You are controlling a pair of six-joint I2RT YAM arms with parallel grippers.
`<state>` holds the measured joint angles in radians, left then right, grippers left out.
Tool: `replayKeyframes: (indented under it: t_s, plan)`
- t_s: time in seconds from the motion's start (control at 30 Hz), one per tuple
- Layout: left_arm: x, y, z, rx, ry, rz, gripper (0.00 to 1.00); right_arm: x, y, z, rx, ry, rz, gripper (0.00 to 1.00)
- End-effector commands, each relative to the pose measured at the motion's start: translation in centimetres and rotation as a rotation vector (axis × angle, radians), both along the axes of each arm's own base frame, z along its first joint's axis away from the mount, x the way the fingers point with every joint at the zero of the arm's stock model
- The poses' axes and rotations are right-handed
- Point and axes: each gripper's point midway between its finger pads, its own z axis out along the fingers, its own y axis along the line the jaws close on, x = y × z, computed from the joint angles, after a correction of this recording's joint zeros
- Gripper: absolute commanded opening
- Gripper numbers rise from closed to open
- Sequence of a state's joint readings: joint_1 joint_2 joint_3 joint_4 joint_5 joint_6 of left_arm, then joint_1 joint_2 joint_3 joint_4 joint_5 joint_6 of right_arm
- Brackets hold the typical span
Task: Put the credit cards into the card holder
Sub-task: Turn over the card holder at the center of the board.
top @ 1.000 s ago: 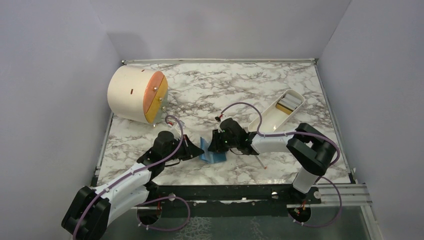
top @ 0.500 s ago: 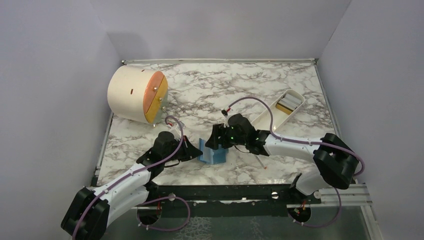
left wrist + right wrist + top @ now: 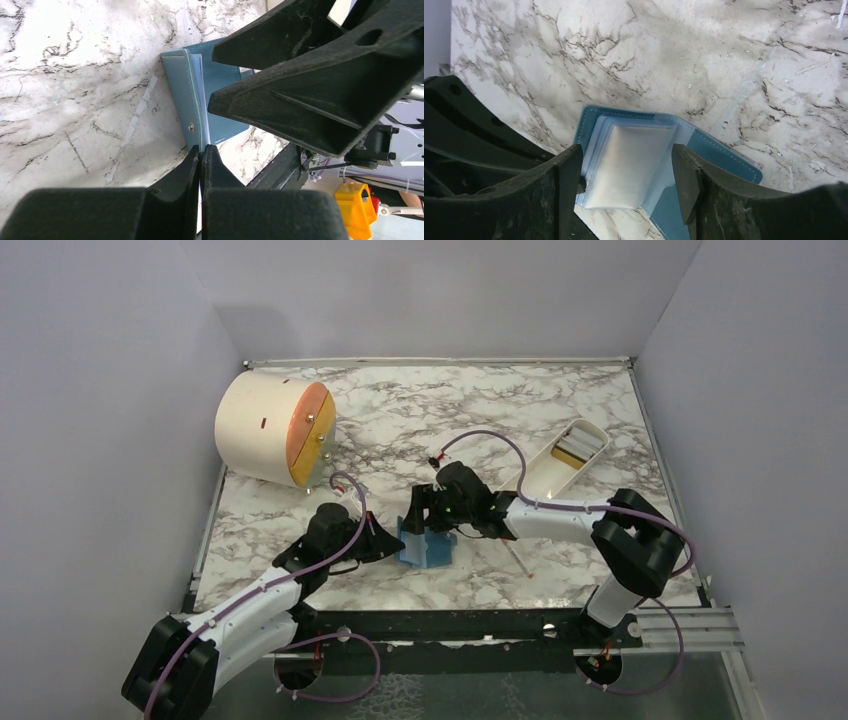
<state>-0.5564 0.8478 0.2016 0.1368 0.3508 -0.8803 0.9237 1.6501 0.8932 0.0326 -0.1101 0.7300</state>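
One cream drum (image 3: 262, 428) lies far left. The left claw (image 3: 200, 150) is pinched together on the holder (image 3: 182, 90), at its edge by the snap, and props it open on the marble near the front. There is one holder. The right claw (image 3: 626, 150) hangs over it, fingers apart and empty, astride the clear sleeves (image 3: 631, 165). If it shuts or drags there, I reckon it tugs the holder out of that thin pinch and it flops closed. One stick (image 3: 520, 562) lies to the right. One tray (image 3: 535, 480) beyond holds the cards (image 3: 575, 450), two at least, too small to count
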Motion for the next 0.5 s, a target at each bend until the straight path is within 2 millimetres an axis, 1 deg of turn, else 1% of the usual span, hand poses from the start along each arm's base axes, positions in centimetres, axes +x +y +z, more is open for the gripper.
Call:
replayKeyframes:
  t_s: [0.0, 0.1, 0.3, 0.47]
  plan:
    - [0.7, 0.0, 1.0, 0.005, -0.041, 0.013, 0.0, 0.1, 0.1, -0.7, -0.022, 0.016, -0.018, 0.64]
    - [0.8, 0.2, 0.8, 0.016, -0.035, 0.026, 0.0, 0.1, 0.0, -1.0, -0.029, 0.014, -0.022, 0.61]
    - [1.0, 0.3, 0.7, 0.027, -0.031, 0.032, 0.0, 0.3, -0.1, -1.3, -0.043, 0.008, -0.02, 0.6]
    - [1.0, 0.3, 0.9, 0.024, -0.034, 0.033, 0.0, 0.0, -0.1, -2.3, -0.054, 0.029, -0.01, 0.59]
